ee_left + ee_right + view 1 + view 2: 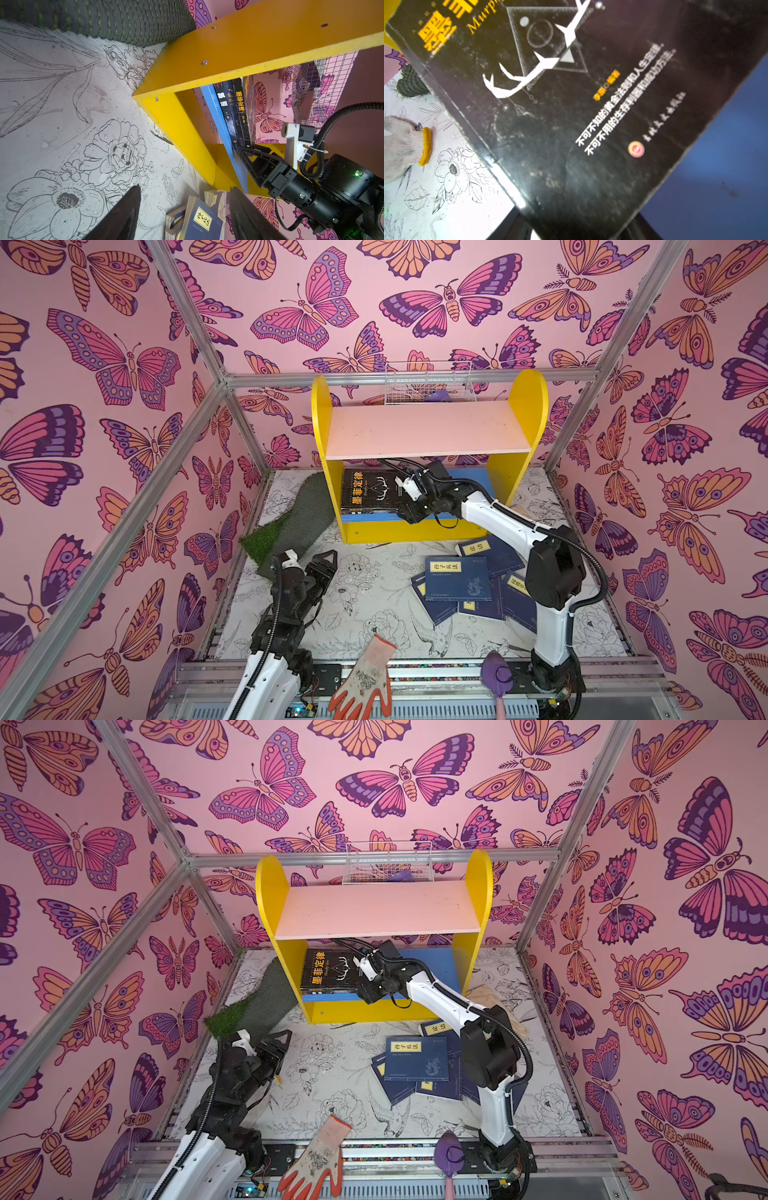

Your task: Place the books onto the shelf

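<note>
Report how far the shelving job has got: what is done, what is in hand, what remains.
Done: three dark books lie stacked on the shelf's blue lower board. In hand: the right gripper is at that stack's front edge; its grip is unclear. Remaining: the navy-blue books lie piled on the table, and the open left gripper hovers empty.
</note>
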`<state>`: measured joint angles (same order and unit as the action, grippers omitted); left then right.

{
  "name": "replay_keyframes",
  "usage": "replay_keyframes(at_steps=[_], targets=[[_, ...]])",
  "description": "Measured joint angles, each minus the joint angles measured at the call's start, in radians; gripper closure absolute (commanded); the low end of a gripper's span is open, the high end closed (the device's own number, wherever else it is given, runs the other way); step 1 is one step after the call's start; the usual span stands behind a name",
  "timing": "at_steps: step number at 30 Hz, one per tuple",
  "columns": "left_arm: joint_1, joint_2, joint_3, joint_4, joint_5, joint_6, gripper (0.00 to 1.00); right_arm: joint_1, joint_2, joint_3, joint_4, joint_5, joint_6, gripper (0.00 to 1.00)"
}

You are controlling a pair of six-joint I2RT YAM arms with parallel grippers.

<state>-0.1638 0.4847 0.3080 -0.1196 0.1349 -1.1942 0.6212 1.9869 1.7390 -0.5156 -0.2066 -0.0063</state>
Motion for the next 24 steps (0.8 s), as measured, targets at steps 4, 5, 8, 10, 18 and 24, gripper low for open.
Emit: replay_keyframes(at_steps=[4, 5, 8, 10, 18, 24], targets=[[0.000, 0.000, 0.000, 0.000, 0.000, 0.000, 0.30, -0.006, 0.011, 0.020, -0.018, -0.010, 0.003, 0.49], [0.000, 0.000, 0.000, 0.000, 0.000, 0.000, 0.31, -0.008, 0.013, 0.023, -0.021, -0.012, 0.003, 0.49], [0.000, 0.001, 0.000, 0.000, 0.000, 0.000, 0.31, -0.009, 0.014, 0.026, -0.024, -0.017, 0.003, 0.48], [0.000, 0.003, 0.000, 0.002, 0.001, 0.000, 0.30, -0.010, 0.016, 0.030, -0.027, -0.020, 0.003, 0.44], [0.000, 0.013, -0.005, 0.020, 0.007, 0.000, 0.31, 0.000, 0.016, 0.031, -0.027, -0.022, 0.010, 0.38], [0.000, 0.016, -0.010, 0.022, 0.007, 0.000, 0.31, 0.000, 0.019, 0.036, -0.028, -0.016, 0.023, 0.42]])
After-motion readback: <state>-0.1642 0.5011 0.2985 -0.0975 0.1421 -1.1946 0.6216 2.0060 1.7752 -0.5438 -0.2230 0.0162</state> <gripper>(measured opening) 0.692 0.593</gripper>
